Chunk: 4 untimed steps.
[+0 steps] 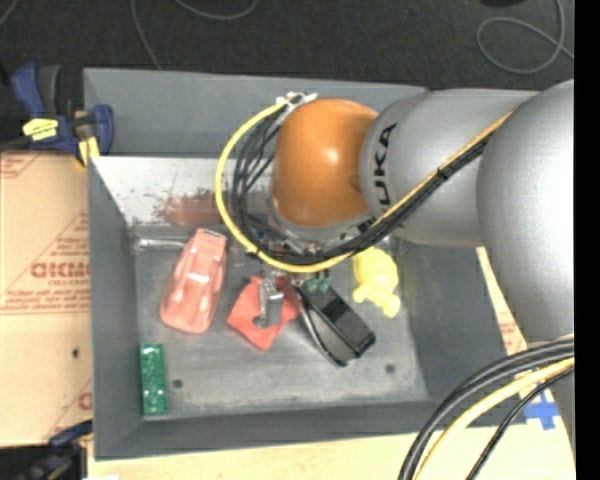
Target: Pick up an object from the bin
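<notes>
centrally, red flat piece [246, 320] lies under pincer [271, 306], mid bin [115, 298].

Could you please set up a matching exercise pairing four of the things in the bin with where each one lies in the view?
Things:
1 pink toy car
2 green block
3 yellow toy
4 red piece

Places:
A alone at lower left
B directly under the gripper
C farthest right of the four
D left of centre, beside the red piece

Pairs: 1-D, 2-A, 3-C, 4-B
</notes>
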Motion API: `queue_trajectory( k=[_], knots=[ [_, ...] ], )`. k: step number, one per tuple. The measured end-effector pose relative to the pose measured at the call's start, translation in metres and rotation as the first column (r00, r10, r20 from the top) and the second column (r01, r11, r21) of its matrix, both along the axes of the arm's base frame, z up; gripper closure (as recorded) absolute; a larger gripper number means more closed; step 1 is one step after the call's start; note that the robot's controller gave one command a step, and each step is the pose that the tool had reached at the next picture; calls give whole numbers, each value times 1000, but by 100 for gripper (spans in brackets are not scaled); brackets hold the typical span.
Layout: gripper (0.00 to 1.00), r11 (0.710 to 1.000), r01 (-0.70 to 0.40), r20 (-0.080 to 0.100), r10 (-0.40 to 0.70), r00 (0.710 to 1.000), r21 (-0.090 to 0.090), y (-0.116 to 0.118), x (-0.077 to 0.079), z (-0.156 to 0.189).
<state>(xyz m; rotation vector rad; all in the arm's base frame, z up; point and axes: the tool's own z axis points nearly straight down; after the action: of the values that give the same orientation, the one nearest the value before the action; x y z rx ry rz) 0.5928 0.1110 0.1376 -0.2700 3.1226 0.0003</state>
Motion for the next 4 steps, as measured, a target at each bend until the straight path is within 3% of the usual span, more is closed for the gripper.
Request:
queue_trajectory(
  k=[1,3,4],
  knots=[
    [100,999,37,3,-37,999,0,-48,24,-61],
    [100,1000,17,7,-17,1000,3,-55,28,-63],
    [100,1000,25,14,-25,1000,2,-59,22,-63]
  ],
)
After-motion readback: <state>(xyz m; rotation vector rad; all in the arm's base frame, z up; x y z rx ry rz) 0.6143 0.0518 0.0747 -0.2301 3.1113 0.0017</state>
